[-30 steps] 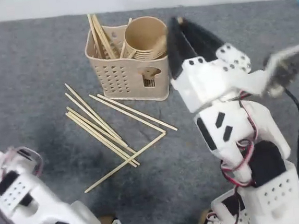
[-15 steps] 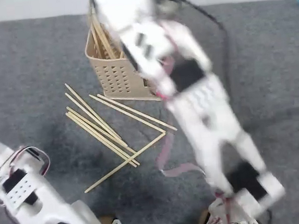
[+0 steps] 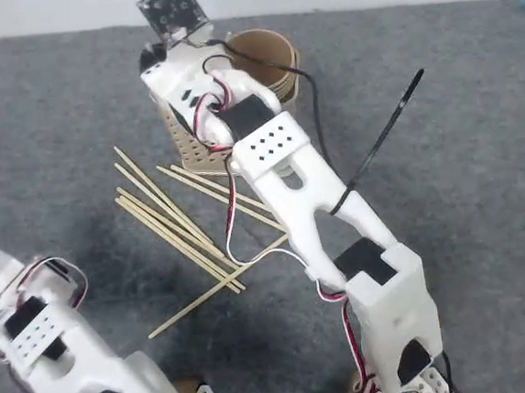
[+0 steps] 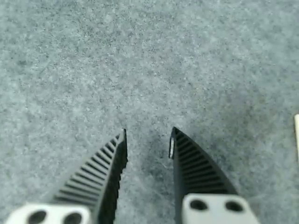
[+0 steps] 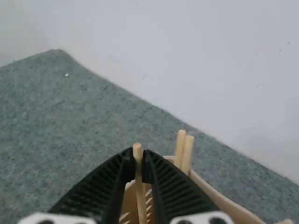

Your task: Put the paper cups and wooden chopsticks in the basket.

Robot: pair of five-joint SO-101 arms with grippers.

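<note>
The beige basket [image 3: 190, 144] stands at the back of the grey carpet, mostly under my right arm [image 3: 267, 146]. Stacked paper cups [image 3: 266, 53] sit in its right part. Several wooden chopsticks [image 3: 178, 224] lie loose on the carpet in front of it. In the right wrist view my right gripper [image 5: 136, 159] is shut on one upright chopstick [image 5: 138, 186] above the basket, with two more chopsticks [image 5: 184, 145] standing just behind. My left arm [image 3: 38, 337] is at the near left. Its gripper [image 4: 147, 138] hangs open over bare carpet with nothing between the fingers.
A white wall [image 5: 187, 56] rises right behind the basket. A black strap [image 3: 388, 134] sticks out from the right arm. One chopstick end [image 4: 296, 135] shows at the edge of the left wrist view. Carpet to the right of the arm is bare.
My right arm has swung from the basket's right side across to over its left part. The left arm has barely shifted.
</note>
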